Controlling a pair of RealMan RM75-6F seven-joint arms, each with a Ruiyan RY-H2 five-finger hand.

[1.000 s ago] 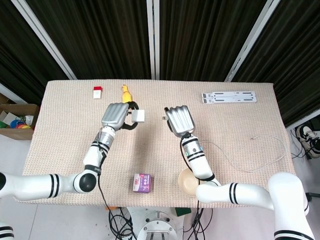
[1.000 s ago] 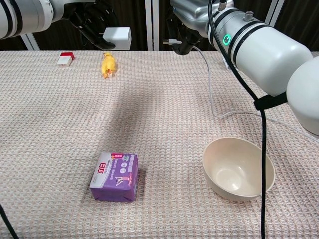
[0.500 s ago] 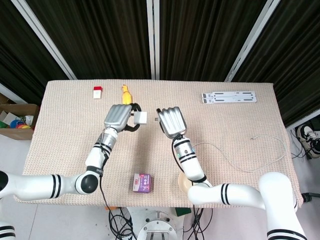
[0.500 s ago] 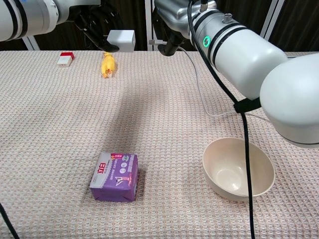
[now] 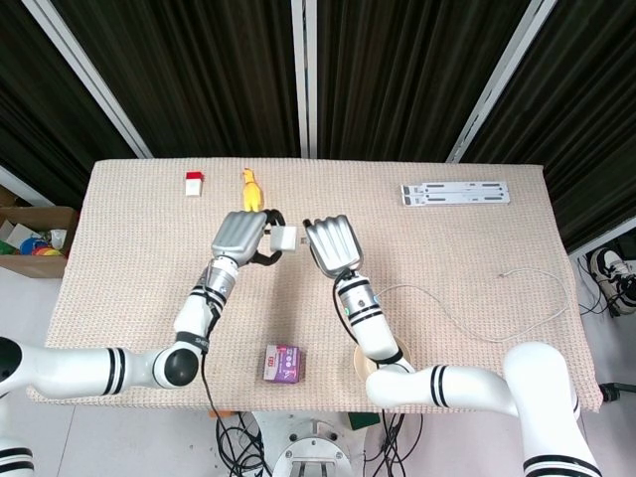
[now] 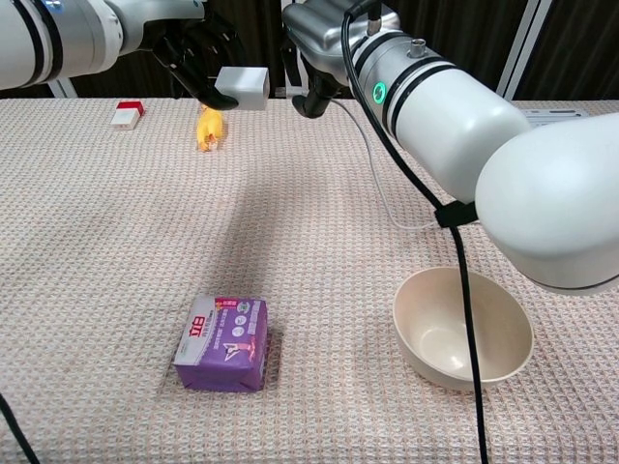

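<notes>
Above the middle of the table (image 5: 129, 248), the left hand (image 5: 238, 237) holds a white charger block (image 5: 283, 238) off the surface, fingers curled around its left end; the chest view shows the dark fingers (image 6: 198, 60) wrapped on the same block (image 6: 243, 87). Just right of the block, the right hand (image 5: 331, 244) is raised with its back to the head camera, fingers curled under. It pinches a cable plug whose small tip (image 6: 295, 94) shows in the chest view, pointing at the right face of the block and very near it; contact cannot be confirmed. A thin white cable (image 5: 477, 323) runs from that hand to the right across the woven cloth and loops near the right edge.

On the far side lie a yellow rubber chicken (image 5: 249, 187), beyond the left hand, a small red-and-white box (image 5: 194, 182) to its left, and a white power strip (image 5: 456, 193) far right. On the near side, a purple packet (image 6: 223, 342) rests left of centre and a beige bowl (image 6: 462, 326) stands to its right, well apart.
</notes>
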